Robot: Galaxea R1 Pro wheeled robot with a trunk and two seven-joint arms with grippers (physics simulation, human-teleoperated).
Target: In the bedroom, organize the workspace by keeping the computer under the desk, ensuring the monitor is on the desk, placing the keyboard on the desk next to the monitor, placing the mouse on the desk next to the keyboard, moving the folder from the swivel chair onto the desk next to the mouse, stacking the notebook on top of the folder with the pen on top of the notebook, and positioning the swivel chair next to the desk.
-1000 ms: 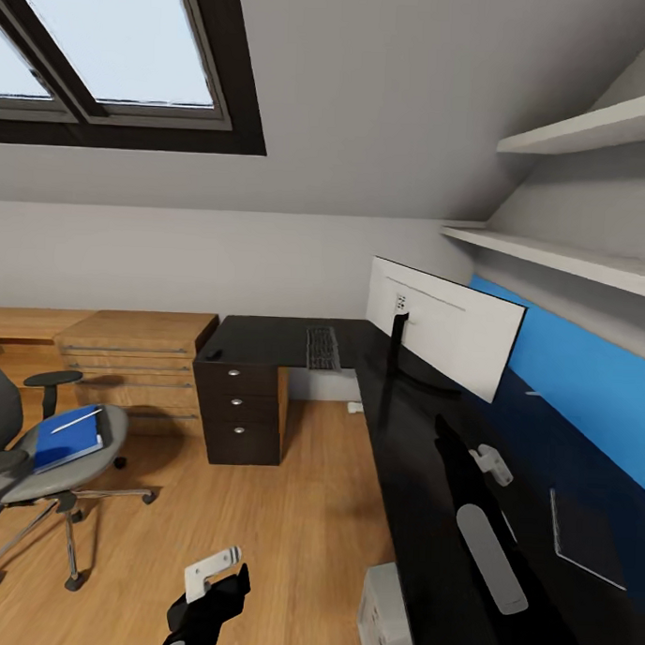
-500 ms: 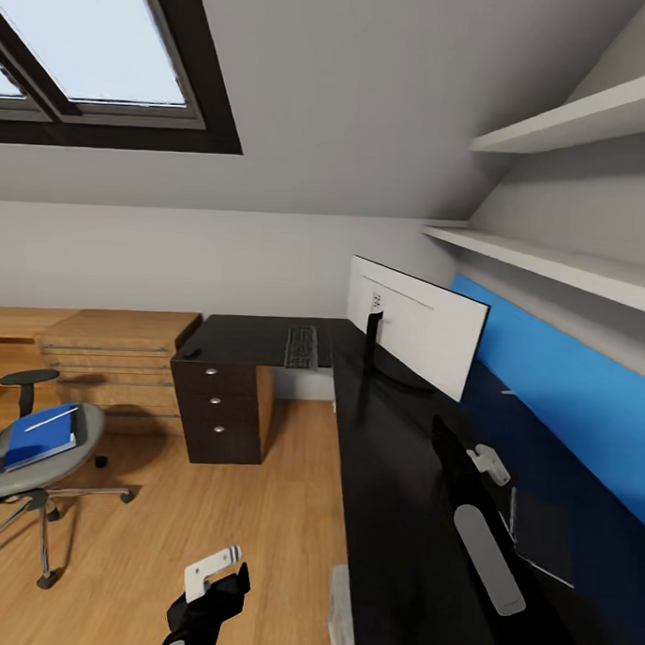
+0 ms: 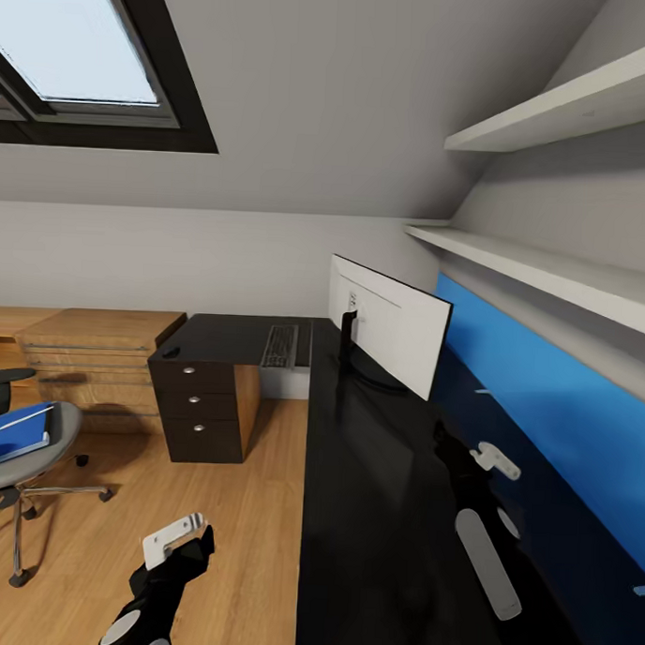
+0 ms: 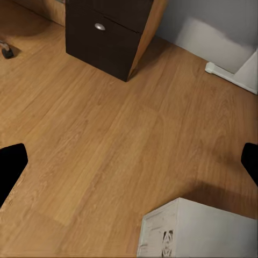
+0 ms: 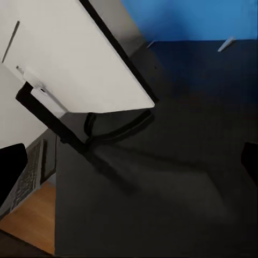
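Glossy black tabletop (image 3: 380, 513) carrying monitor (image 3: 390, 327) and keyboard (image 3: 280, 346), blue folder (image 3: 15, 433) on swivel chair (image 3: 21, 459), left claw (image 4: 129, 164) wide over wood floor (image 4: 107, 140), right claw (image 5: 129, 164) wide.

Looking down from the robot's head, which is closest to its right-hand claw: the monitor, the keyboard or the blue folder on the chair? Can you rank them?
Measured from the right gripper:
1. The monitor, standing on the desk just beyond it.
2. The keyboard, farther back on the desk's far wing.
3. The folder, lying on the swivel chair's seat across the floor, at the far left.
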